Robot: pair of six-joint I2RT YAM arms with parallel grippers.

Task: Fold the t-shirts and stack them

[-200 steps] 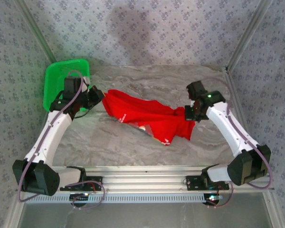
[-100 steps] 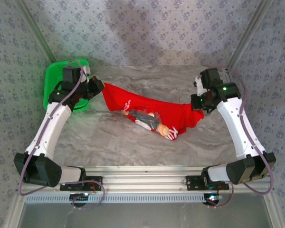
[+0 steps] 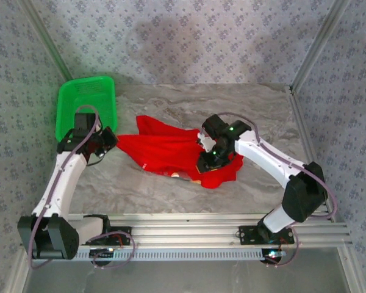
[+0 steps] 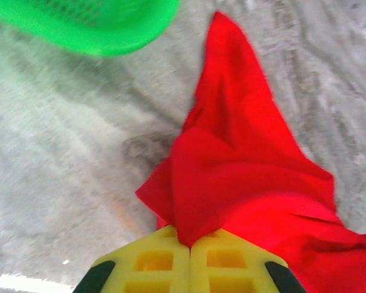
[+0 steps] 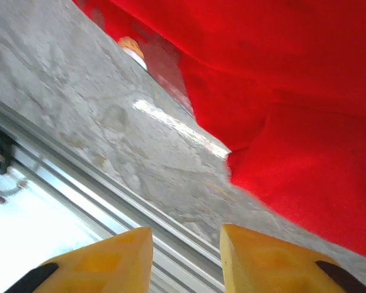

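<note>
The red t-shirt [image 3: 168, 148] lies crumpled in the middle of the marble table, a scrap of its tan print peeking out at the near edge [image 3: 178, 176]. My left gripper [image 3: 110, 140] is shut on the shirt's left corner; in the left wrist view the red cloth [image 4: 244, 183] runs straight out from between the closed yellow fingers of the left gripper [image 4: 190, 244]. My right gripper [image 3: 207, 162] hangs over the shirt's right part, open. In the right wrist view the right gripper [image 5: 186, 244] holds nothing, and the shirt [image 5: 280, 91] lies just beyond it.
A green mesh basket [image 3: 85, 104] stands at the back left, close behind my left arm, its rim [image 4: 97, 30] near the held corner. The table's metal front rail [image 5: 79, 177] runs well nearer than the right gripper. Bare marble [image 3: 262, 116] lies right of the shirt.
The right gripper has let go of the shirt's right corner and swung left and nearer, over the cloth. The stretched shirt has dropped and bunched. The left gripper has come nearer, still gripping.
</note>
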